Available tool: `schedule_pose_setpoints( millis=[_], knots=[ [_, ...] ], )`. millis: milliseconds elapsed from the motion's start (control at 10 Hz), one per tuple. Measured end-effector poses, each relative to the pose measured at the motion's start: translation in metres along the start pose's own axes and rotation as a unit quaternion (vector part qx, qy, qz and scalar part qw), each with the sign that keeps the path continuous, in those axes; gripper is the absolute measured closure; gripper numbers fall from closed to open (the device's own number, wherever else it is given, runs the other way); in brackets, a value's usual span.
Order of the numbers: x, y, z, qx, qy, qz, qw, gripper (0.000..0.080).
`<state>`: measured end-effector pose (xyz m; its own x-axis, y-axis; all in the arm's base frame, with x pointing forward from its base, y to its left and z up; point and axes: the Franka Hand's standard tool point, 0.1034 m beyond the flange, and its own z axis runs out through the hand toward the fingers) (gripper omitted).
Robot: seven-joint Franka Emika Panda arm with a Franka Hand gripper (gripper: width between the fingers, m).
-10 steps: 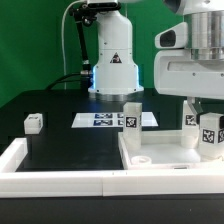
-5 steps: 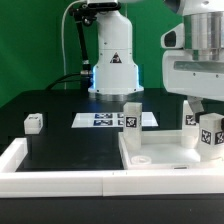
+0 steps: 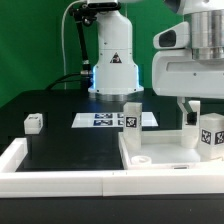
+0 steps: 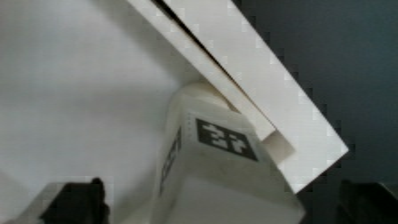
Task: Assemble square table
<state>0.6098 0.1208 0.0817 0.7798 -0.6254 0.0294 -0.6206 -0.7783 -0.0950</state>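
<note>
The square table slab [image 3: 160, 152] lies at the exterior view's lower right. One tagged white leg [image 3: 131, 115] stands on its far left corner. Another tagged leg [image 3: 209, 132] stands at its right side. A third leg [image 3: 34, 122] lies loose on the black table at the left. My gripper [image 3: 194, 108] hangs just above the right-hand leg. In the wrist view the gripper [image 4: 222, 205] is open. That leg [image 4: 228, 150] stands between its fingers, with a gap showing at the left fingertip [image 4: 79, 200]. The slab's edge [image 4: 249, 70] runs past behind it.
The marker board [image 3: 100, 120] lies flat in the middle, in front of the robot base [image 3: 112, 60]. A long low white border wall [image 3: 50, 172] runs along the front and left. Black table surface lies between the loose leg and the slab.
My gripper has opened wider over the right-hand leg. That leg has turned slightly. The slab and the other legs have not moved.
</note>
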Motion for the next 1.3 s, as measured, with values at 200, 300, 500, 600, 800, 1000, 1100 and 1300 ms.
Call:
schedule_pose_setpoints(
  millis=[200, 300, 500, 600, 800, 1000, 1100, 1300],
  knots=[
    [-0.0007, -0.0018, -0.0002, 0.001, 0.002, -0.098, 0.995, 0.015],
    [-0.0014, -0.0022, 0.0, 0.001, 0.002, -0.143, 0.99, 0.015],
    [0.0003, -0.0008, -0.0002, -0.003, 0.003, -0.235, 0.972, 0.015],
    [0.0013, 0.0001, 0.0001, -0.003, 0.003, -0.272, 0.962, 0.015],
    [0.0032, 0.001, 0.0019, -0.006, 0.01, -0.33, 0.944, 0.015],
    [0.0058, 0.0021, 0.001, -0.013, 0.012, -0.412, 0.911, 0.015],
    [0.0062, 0.0022, 0.0009, -0.017, 0.013, -0.438, 0.899, 0.015],
    [0.0065, 0.0025, 0.0008, -0.022, 0.013, -0.471, 0.882, 0.0181]
  ],
)
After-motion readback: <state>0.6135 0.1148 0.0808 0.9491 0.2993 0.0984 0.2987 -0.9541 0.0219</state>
